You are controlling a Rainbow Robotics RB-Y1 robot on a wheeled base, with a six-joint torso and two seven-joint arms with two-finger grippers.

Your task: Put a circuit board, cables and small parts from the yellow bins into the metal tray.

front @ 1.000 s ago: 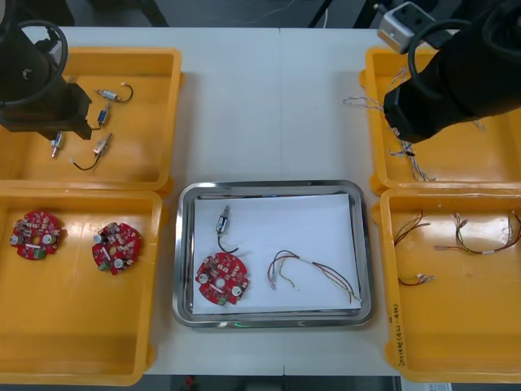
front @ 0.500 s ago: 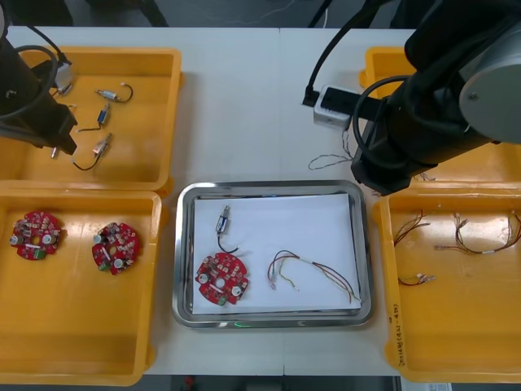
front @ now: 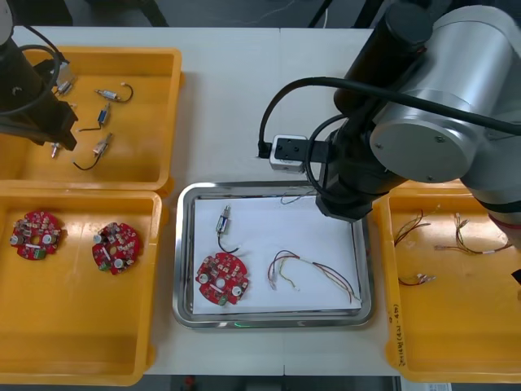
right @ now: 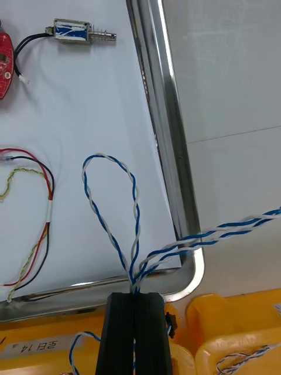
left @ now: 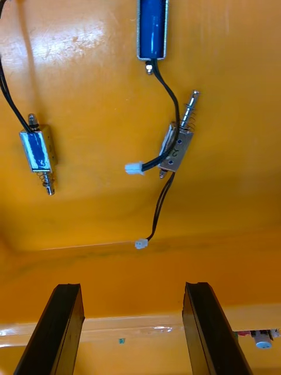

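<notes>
Now right pincer (right: 134,300): one cable (right: 138,220); tray (front: 186,252): one board (front: 221,278).

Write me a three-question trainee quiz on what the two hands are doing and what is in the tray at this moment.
1. True or false: the right hand is shut on the twisted blue and white cable, at the metal tray's corner.
2. How many round red circuit boards lie in the metal tray? A) none B) one C) two
3. The left hand hovers open over a yellow bin. What lies in that bin?

Key: 1 true; 2 B; 3 small metal parts.
</notes>
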